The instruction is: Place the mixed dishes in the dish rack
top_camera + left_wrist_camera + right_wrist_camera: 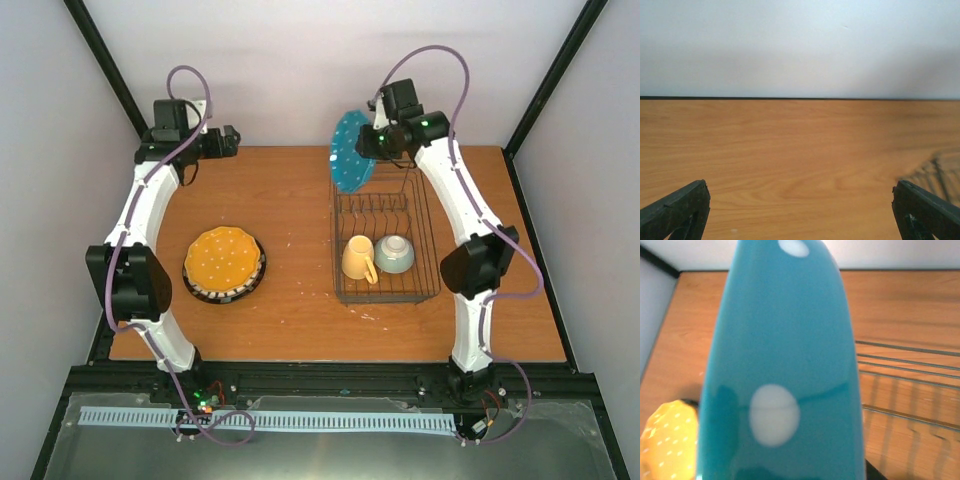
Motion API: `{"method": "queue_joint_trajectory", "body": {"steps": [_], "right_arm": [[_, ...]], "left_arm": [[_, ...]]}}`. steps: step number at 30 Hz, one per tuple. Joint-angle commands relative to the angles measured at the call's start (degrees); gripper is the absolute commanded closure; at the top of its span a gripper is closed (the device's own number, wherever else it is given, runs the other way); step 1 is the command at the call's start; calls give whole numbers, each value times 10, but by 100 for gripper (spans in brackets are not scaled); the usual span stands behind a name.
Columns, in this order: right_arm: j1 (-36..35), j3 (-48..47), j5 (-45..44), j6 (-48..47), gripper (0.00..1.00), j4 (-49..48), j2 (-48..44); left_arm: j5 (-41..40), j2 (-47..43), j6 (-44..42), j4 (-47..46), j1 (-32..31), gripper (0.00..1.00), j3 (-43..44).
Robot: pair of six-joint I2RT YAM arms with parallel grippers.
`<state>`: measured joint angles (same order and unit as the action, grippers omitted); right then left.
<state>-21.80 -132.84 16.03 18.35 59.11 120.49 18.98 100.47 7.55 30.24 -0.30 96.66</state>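
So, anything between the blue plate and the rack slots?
Nothing visible. The right gripper holds the blue plate on edge by the rack's far end, and the plate slots there look empty. The mug and bowl sit at the near end.

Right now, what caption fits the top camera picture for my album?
Right hand holds the teal dotted plate near the dish rack's far end.

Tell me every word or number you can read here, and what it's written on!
None: no words, numbers, brands or signs can be read in any view.
The teal plate shows only white dots, and the orange plate only pale dots.
The mug and the bowl look plain.
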Motion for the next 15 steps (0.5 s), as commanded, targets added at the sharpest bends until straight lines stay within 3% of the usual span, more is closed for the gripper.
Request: {"method": "queue_joint_trajectory", "body": {"steps": [1, 4, 7, 12, 15], "right_arm": [[-26, -22, -159, -6, 97, 46, -67], [-40, -11, -174, 5, 97, 72, -60], [-54, -3, -184, 16, 97, 83, -53], [-58, 3, -178, 25, 97, 95, -44], [-59, 11, -185, 31, 97, 104, -43]], "left_arm": [[-210, 33, 32, 84, -1, 0, 75], [-251, 43, 30, 105, -2, 0, 83], [-264, 24, 37, 83, -2, 0, 38], [-216, -45, 62, -1, 2, 0, -78], [-216, -50, 67, -1, 2, 1, -93]]}}
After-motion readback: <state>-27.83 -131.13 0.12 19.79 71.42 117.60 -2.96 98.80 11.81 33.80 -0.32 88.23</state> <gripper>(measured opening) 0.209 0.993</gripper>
